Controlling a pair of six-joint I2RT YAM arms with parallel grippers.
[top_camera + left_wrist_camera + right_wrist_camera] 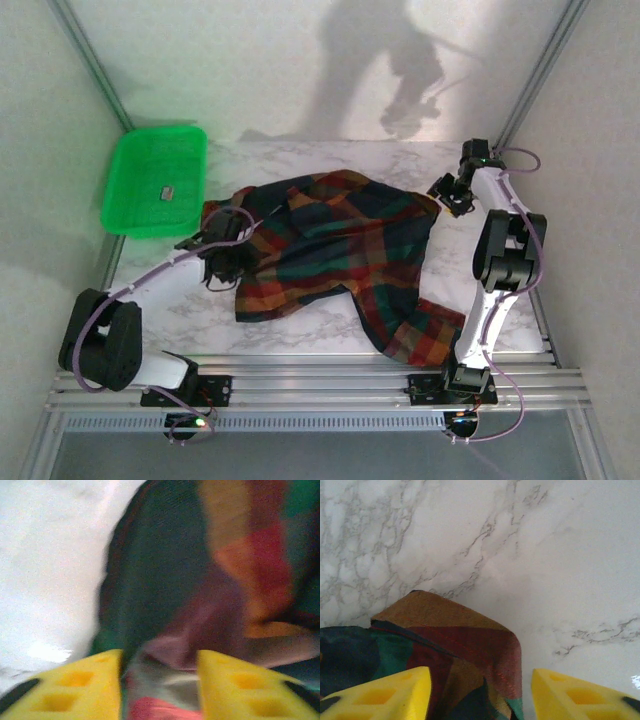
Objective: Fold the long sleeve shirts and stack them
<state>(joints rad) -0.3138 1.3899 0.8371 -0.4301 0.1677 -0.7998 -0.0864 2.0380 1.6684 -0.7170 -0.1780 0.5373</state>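
Observation:
One long sleeve shirt [335, 245], plaid in dark green, red, orange and navy, lies crumpled across the middle of the marble table [300, 320]. A sleeve [425, 335] trails toward the near right. My left gripper [222, 245] sits at the shirt's left edge. In the left wrist view the left gripper [159, 662] has its yellow fingers [90, 685] apart, with blurred shirt cloth [165, 570] in the gap. My right gripper [452, 195] hovers at the shirt's far right corner. The right wrist view shows the right gripper [480, 680] open over that shirt corner [450, 630], which rests on the table.
A bright green plastic tray [130, 215] stands at the far left with a small grey object [167, 192] inside. Bare marble [545, 555] lies beyond the shirt's right corner. White walls and metal frame posts enclose the table on three sides.

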